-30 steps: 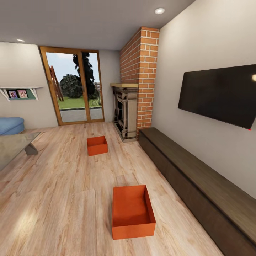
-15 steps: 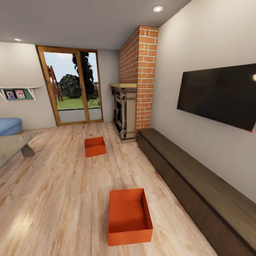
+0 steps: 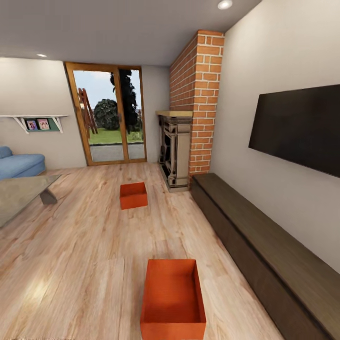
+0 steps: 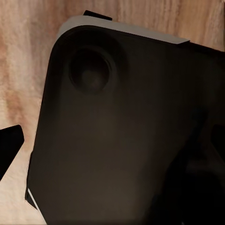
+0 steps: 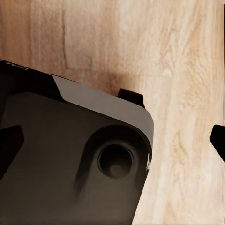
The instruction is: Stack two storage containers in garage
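Observation:
Two orange-red storage containers stand apart on the light wood-plank floor [image 3: 80,255] of the living room. The near container [image 3: 173,297] lies at the bottom centre of the head view, open side up and empty. Farther off, the second container [image 3: 133,195] sits in front of the fireplace. In the left wrist view my left gripper [image 4: 112,143] hangs over my dark base, one black fingertip [image 4: 9,147] at the picture's edge, jaws wide. My right gripper [image 5: 114,140] is also open above the planks, with one fingertip [image 5: 218,139] at the frame's edge.
A long dark wooden cabinet [image 3: 264,245] runs along the right wall under a black TV [image 3: 302,127]. The brick fireplace [image 3: 177,151] stands beyond it. A glass coffee table [image 3: 21,193] and blue sofa [image 3: 19,163] are at left, with glass doors [image 3: 111,115] at the back.
The camera has moved: the room's picture has shifted right, and the near container now sits lower and larger in it. Neither container has moved on the floor.

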You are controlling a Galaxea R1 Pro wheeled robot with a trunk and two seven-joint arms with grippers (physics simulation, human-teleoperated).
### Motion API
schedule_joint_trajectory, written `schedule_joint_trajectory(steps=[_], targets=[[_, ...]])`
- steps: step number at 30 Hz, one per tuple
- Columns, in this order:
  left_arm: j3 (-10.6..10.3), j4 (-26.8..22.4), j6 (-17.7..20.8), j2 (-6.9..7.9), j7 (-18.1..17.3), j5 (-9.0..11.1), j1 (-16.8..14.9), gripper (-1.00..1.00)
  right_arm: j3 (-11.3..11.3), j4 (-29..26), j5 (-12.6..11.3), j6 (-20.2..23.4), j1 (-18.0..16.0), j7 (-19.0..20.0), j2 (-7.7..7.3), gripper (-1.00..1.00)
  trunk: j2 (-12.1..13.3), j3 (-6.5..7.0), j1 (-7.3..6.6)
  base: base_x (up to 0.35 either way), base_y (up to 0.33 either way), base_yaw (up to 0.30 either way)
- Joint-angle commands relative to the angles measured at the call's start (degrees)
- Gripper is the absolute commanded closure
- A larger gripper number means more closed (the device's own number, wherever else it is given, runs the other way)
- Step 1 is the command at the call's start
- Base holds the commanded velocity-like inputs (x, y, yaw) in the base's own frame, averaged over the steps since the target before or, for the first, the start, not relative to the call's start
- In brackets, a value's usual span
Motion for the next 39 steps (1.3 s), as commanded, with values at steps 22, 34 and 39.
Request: schedule_joint_trajectory(steps=[22, 34, 39], targets=[[0.2, 0.0, -0.1, 0.0, 0.0, 0.2, 0.0, -1.0, 0.1, 0.2, 0.0, -0.4, -0.1, 0.1, 0.02, -1.0, 0.0, -0.06, 0.01, 0.063, -0.017, 0.246], [0.2, -0.1, -0.2, -0.08, 0.0, 0.2, 0.0, -1.0, -0.3, 0.2, -0.4, -0.4, -0.1, 0.1, 0.17, -1.0, 0.0, -0.06, 0.01, 0.176, 0.0, -0.09], [0.2, -0.1, -0.2, -0.08, 0.0, 0.1, 0.0, -1.0, -0.3, 0.2, -0.4, -0.4, -0.1, 0.1, 0.18, -1.0, 0.0, -0.06, 0.01, 0.001, 0.0, -0.244]])
